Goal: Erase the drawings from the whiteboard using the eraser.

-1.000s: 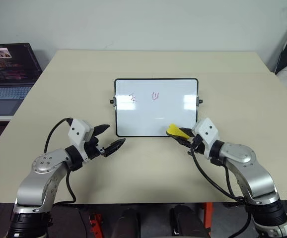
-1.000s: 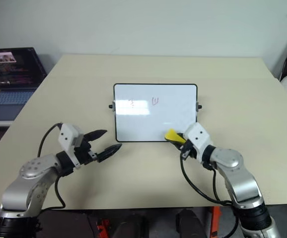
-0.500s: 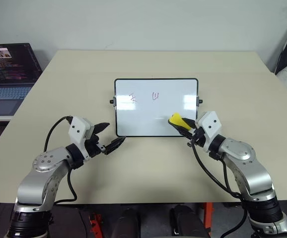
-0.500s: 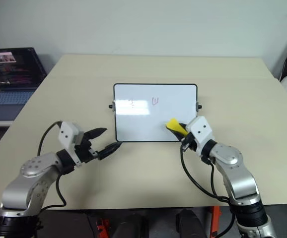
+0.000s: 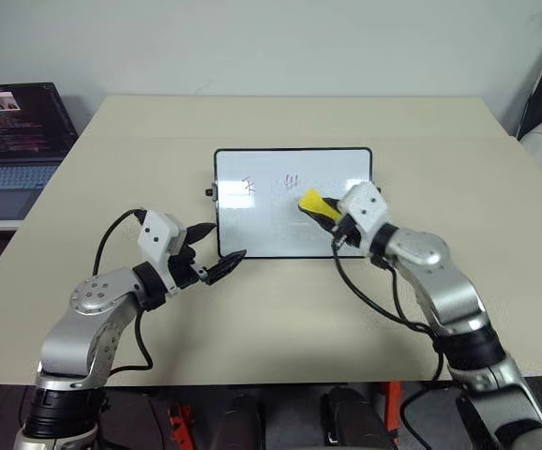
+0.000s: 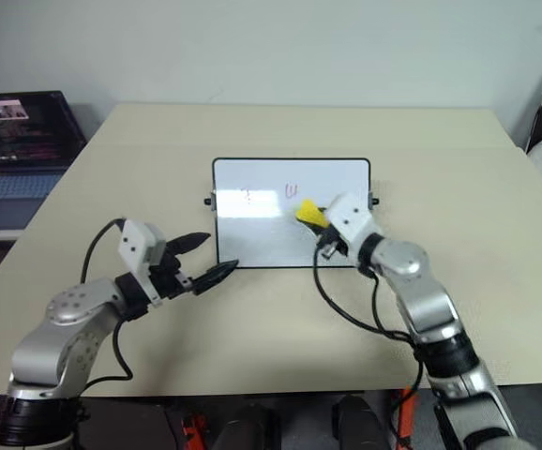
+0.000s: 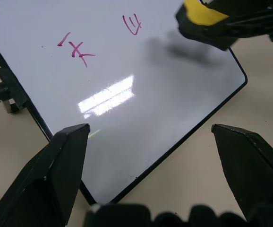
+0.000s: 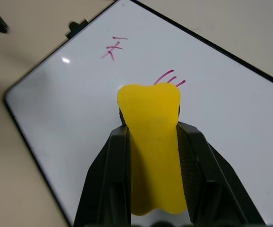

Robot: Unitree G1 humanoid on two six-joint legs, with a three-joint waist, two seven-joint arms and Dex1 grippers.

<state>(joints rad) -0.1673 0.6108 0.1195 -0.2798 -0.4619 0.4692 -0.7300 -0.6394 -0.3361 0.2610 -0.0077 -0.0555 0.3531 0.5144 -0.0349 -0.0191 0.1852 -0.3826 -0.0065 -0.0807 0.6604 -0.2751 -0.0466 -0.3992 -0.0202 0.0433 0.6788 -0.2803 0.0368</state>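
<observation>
Beige table fills the room's centre, with an open laptop on a lower stand off its left edge. Whiteboard lies flat at mid-table. Two pink drawings sit in its upper half. Left gripper rests at the board's near-left corner, fingers spread apart, holding nothing. Right gripper is clamped on the yellow eraser, positioned just beside the right-hand drawing.

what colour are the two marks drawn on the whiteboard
Both drawings are pinkish red marker strokes on the whiteboard; the left wrist view shows them best.
</observation>
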